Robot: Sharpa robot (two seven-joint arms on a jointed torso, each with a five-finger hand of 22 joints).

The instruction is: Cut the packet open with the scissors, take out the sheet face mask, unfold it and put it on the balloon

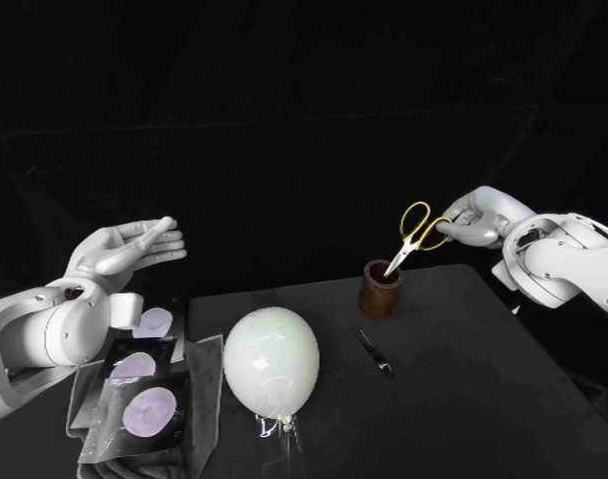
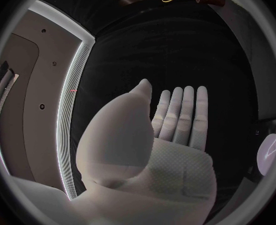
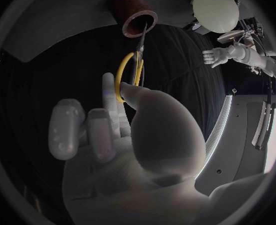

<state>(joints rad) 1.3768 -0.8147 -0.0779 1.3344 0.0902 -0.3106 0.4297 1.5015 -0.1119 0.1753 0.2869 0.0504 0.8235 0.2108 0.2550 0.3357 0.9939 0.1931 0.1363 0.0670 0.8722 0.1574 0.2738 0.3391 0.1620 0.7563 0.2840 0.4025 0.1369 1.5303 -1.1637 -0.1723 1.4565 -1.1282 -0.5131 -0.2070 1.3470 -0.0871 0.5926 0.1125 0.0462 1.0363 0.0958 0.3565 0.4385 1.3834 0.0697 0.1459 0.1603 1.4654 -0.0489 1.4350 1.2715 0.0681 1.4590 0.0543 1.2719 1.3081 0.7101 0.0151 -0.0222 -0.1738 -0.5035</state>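
Right hand (image 1: 479, 218) raised above the far right part of the table (image 1: 505, 389). Thumb and fingers are closed on the yellow loops of the scissors (image 1: 419, 236), so it grips them by the handles; the right wrist view shows the thumb laid against one loop, the other fingers beside it. Scissors hang blades-down from the hand, slightly tilted; tips sit in the mouth of a brown holder (image 1: 378, 289) just below the hand; holder stands upright on the table.

Past the holder, on the side nearer the robot, a thin black stick (image 1: 375, 352) lies flat on the table, apart from the holder. Further out from the right hand, toward the left arm, the white balloon (image 1: 273, 361) rests on the table, knot end toward the robot; both hands are well clear of it.

Left hand (image 1: 131, 245) held in the air, well apart from the right hand; palm turned sideways, toward the robot, fingers straight and side by side, thumb standing off from them; it holds nothing. Below this hand and nearer the robot, the packets (image 1: 146, 404) lie in a clear shiny pile at the table's left edge, pale purple rounds showing through. The pile is just beside the balloon; whether the two touch, cannot tell.
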